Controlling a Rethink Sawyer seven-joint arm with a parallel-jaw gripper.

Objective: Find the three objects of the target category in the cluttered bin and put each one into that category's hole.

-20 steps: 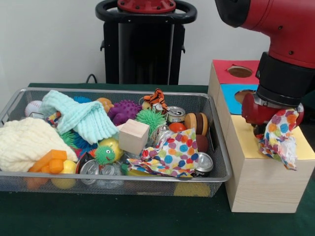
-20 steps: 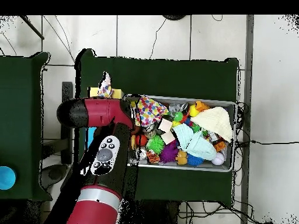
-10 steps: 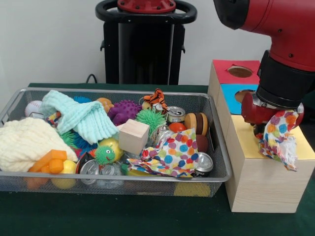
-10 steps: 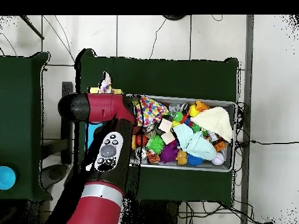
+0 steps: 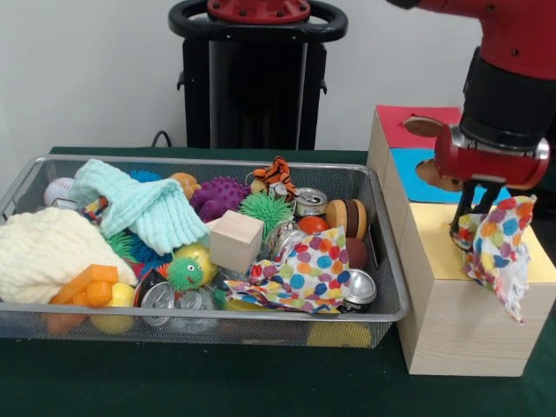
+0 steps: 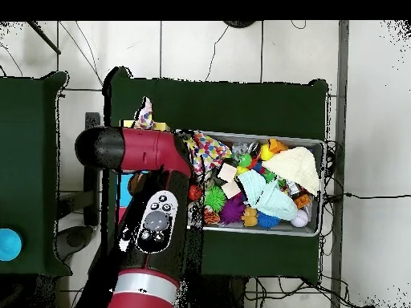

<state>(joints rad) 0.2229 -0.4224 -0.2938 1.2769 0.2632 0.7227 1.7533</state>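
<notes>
A polka-dot cloth (image 5: pixel 504 252) hangs from my gripper (image 5: pixel 486 236) over the front part of the yellow-topped box section (image 5: pixel 434 252). Its lower end dangles past the box's front edge. The gripper is shut on the cloth, and one dark finger (image 5: pixel 461 217) shows to its left. From overhead the cloth (image 6: pixel 144 115) sticks out beyond the yellow top, with the red arm (image 6: pixel 136 149) beside it. A second polka-dot cloth (image 5: pixel 304 274) lies in the wire bin (image 5: pixel 389 300), along with a mint knitted cloth (image 5: pixel 139 208) and a cream knitted cloth (image 5: pixel 48 252).
The wooden box also has a red section with a round hole (image 5: pixel 423 126) and a blue section (image 5: pixel 417 161) whose hole is partly hidden by the gripper. The bin holds cans, spiky balls, a wooden cube (image 5: pixel 235 241) and orange blocks (image 5: pixel 87 285).
The gripper has risen above the box, so a finger now shows. The cloth hangs longer than before. In the overhead view the arm has shifted slightly.
</notes>
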